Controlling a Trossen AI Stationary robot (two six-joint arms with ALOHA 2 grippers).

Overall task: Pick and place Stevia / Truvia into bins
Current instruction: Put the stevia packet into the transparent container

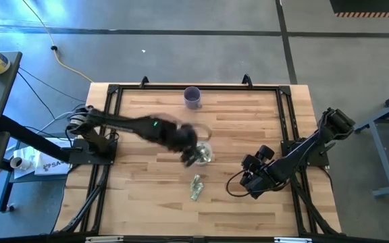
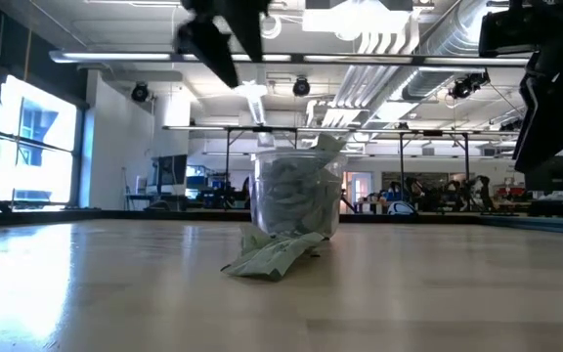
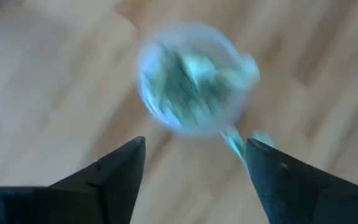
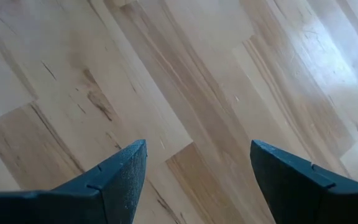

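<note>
Just now we see the left gripper spread wide and empty above the clear cup at frame centre, already packed with sachets. Loose sachets on the counter below look light, limp, thin; pinch an edge. No print is legible.

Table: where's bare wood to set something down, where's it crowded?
Free: the wood left of the clear cup towards the left arm's base, and the near strip below the loose sachets. Crowded: mid-table, where the left end effector hovers open above the sachet-filled cup. The purple cup takes the far edge.
</note>
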